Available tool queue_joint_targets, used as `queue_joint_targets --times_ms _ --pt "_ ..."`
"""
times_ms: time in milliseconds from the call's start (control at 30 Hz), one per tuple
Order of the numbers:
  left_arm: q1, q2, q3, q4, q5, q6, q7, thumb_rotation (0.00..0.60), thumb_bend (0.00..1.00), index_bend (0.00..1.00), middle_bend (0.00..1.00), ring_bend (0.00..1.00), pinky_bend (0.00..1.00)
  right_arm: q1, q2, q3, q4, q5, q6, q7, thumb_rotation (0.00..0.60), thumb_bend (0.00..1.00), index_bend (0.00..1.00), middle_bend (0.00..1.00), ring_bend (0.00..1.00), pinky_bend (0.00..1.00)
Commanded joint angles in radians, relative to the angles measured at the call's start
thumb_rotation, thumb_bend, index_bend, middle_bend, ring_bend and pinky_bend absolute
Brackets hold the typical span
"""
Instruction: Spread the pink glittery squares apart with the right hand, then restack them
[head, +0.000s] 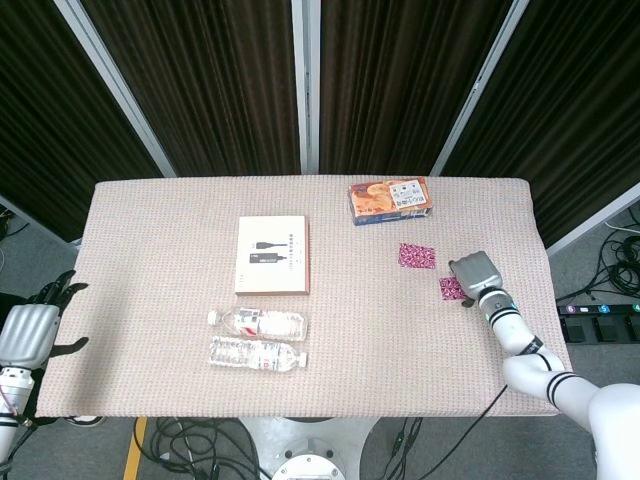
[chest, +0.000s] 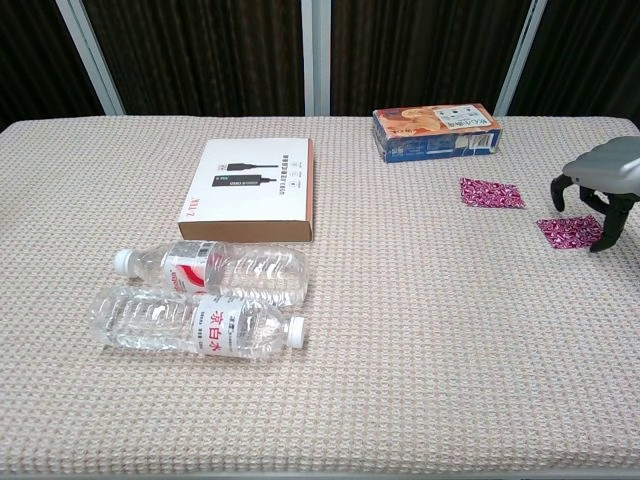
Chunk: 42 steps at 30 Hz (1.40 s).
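The right hand (chest: 600, 185) arches, fingers spread, over one pink square (chest: 568, 231), holding nothing; the other square (chest: 491, 193) lies apart.

Dark curtains (head: 200, 80) behind cloth-covered table (head: 150, 250)

The head view looks steeply down from high above the near edge, taking in the whole table (head: 180, 225), the dark curtains behind it and the floor at both sides. The chest view sits low and close at the near edge, looking down at a slant across the cloth. Both share the white box (head: 272, 255) (chest: 252, 189), the two water bottles (head: 257, 338) (chest: 205, 297), the snack box (head: 390, 200) (chest: 436, 132) and the right hand (head: 476, 274) (chest: 600, 180).
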Motion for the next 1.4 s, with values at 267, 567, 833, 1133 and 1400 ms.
queue_joint_targets --times_ms 267,567,833,1133,1400 --pt "-0.003 0.0 -0.002 0.005 0.0 -0.002 -0.001 0.6 0.0 0.26 0.19 0.21 0.39 0.006 -0.018 0.004 0.027 0.003 -0.026 0.005 0.528 0.0 0.35 0.72 0.79 0.66" --pt "-0.005 0.0 -0.001 0.005 0.0 -0.006 -0.002 0.6 0.0 0.26 0.19 0.21 0.39 0.007 -0.029 0.006 0.042 0.002 -0.034 0.012 0.579 0.0 0.37 0.73 0.8 0.66" --pt "-0.004 0.002 -0.001 0.005 0.0 -0.005 0.0 0.6 0.0 0.26 0.19 0.21 0.39 0.007 -0.033 0.009 0.051 0.003 -0.039 0.013 0.599 0.0 0.38 0.73 0.8 0.66" --pt "-0.002 0.001 0.0 0.007 -0.001 -0.004 0.0 0.6 0.0 0.26 0.19 0.21 0.39 0.008 -0.041 0.01 0.06 0.008 -0.047 0.007 0.6 0.0 0.38 0.73 0.8 0.66" --pt "-0.001 -0.001 0.001 0.012 -0.002 -0.004 -0.004 0.6 0.0 0.26 0.19 0.21 0.39 0.009 -0.044 0.013 0.065 0.013 -0.051 0.006 0.6 0.0 0.4 0.74 0.8 0.66"
